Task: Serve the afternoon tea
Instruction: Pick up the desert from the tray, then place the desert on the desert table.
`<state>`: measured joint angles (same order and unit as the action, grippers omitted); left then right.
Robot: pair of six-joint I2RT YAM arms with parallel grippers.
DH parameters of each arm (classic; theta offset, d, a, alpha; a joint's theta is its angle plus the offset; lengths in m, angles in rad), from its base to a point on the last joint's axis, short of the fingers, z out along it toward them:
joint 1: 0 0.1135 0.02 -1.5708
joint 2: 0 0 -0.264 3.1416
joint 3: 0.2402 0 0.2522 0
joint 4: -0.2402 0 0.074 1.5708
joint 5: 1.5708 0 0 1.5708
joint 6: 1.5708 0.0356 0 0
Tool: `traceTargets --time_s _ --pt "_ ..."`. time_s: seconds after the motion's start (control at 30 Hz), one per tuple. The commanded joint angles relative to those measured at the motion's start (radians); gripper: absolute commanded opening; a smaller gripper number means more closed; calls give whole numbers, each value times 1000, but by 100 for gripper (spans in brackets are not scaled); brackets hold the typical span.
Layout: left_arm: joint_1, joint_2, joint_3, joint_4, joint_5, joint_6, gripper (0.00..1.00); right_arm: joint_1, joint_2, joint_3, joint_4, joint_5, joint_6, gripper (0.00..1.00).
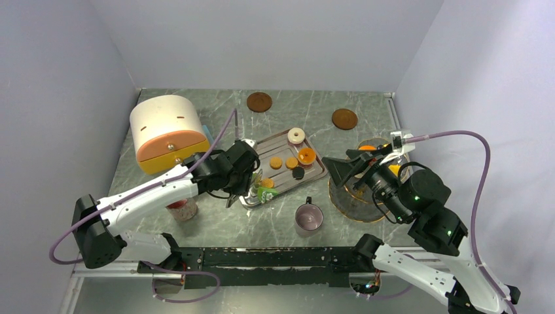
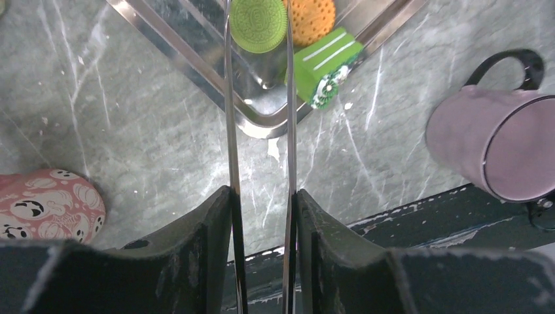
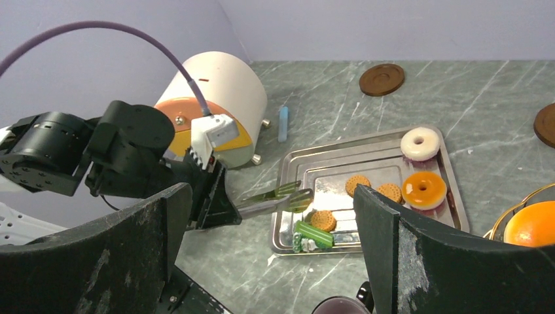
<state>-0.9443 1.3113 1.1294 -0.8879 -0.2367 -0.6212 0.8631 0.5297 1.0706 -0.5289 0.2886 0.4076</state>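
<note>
My left gripper point(image 1: 241, 171) point(image 2: 262, 196) is shut on metal tongs point(image 2: 230, 118). The tong tips pinch a green round cookie point(image 2: 258, 25) point(image 3: 299, 199) just above the near left corner of the steel tray point(image 1: 283, 183). On the tray lie a cream ring doughnut point(image 1: 296, 135), an orange doughnut point(image 1: 306, 156), orange cookies point(image 3: 358, 184), a black cookie point(image 1: 298, 173) and a green bar point(image 2: 327, 65). The pinkish metallic mug point(image 1: 308, 217) point(image 2: 504, 140) stands upright in front of the tray. My right gripper point(image 1: 347, 171) point(image 3: 271, 196) is open and empty, raised to the right of the tray.
A white and orange box point(image 1: 167, 131) stands at the back left. A patterned jar point(image 1: 182, 208) point(image 2: 49, 203) sits under my left arm. Two brown coasters point(image 1: 259, 101) point(image 1: 344, 118) lie at the back. A round dish point(image 1: 366, 196) with oranges point(image 3: 533, 226) sits under my right gripper.
</note>
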Motion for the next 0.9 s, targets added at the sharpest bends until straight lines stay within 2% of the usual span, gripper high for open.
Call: traceTargets --time_s 0.0,0.2,0.5,0.87 --pt "-2 -36 65 26 -49 5 41 0 -13 23 6 17 -1 98" --pt "-2 -33 104 118 47 64 41 0 -8 34 2 16 -6 98" --pt "-53 62 191 255 210 83 38 0 17 71 13 -7 -12 98" --pt "-215 213 369 377 227 67 37 -1 12 92 26 -25 -8 98"
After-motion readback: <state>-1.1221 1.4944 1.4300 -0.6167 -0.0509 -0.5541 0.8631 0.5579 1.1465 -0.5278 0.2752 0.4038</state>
